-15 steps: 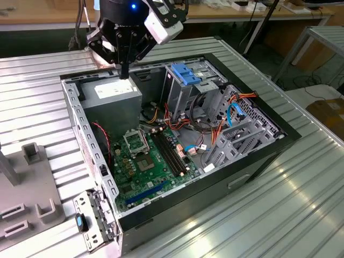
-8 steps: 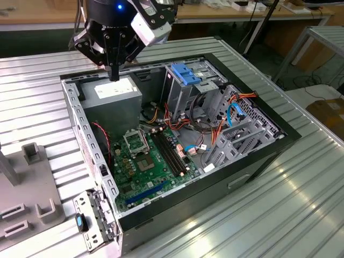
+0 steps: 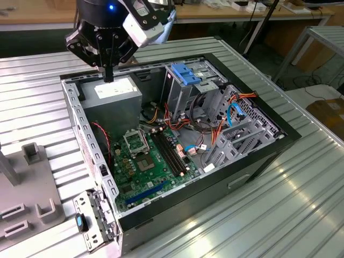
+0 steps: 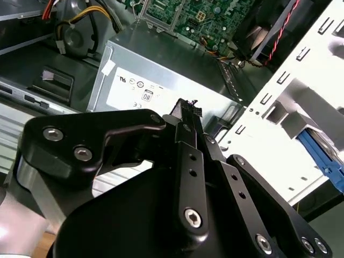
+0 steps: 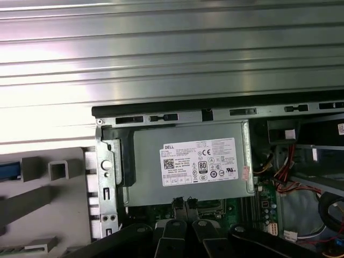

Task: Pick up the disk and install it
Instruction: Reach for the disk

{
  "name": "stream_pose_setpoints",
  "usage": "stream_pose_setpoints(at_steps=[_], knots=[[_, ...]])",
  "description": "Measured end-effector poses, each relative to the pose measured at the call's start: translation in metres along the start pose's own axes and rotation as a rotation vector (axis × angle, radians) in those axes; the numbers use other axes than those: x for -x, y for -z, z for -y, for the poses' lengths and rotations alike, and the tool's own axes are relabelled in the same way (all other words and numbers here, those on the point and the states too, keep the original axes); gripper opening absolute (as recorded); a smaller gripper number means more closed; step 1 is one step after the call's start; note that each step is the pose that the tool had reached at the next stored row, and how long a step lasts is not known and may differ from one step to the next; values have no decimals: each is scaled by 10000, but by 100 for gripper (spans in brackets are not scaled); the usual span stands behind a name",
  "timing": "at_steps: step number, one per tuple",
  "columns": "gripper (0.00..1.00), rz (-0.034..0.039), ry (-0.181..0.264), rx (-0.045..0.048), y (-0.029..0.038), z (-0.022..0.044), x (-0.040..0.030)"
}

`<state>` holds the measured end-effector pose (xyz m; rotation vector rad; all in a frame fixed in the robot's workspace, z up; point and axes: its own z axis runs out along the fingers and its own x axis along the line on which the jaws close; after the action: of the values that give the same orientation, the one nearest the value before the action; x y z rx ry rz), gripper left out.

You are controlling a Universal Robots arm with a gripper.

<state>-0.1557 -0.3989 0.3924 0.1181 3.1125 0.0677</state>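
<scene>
Hand [image 3: 109, 77] pressed together, empty, hovers over grey power-supply box [image 3: 115, 101]; dropping lower would likely strike its lid.

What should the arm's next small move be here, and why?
Probably shift sideways toward the grey fixture beside the case: the gripper hangs empty over the labelled grey box, and a blue edge, likely the disk, shows at that fixture.
</scene>
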Motion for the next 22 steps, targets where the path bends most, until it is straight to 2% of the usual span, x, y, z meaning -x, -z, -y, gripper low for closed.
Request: stream_pose_setpoints(at_steps=[9,12,15,18,22], knots=[[11,0,0,0,2,10,-135],[11,0,1,0,4,17,-220],[11,0,0,0,7,26,-337],[11,0,1,0,8,31,-402],[11,0,0,-1,9,41,-537]])
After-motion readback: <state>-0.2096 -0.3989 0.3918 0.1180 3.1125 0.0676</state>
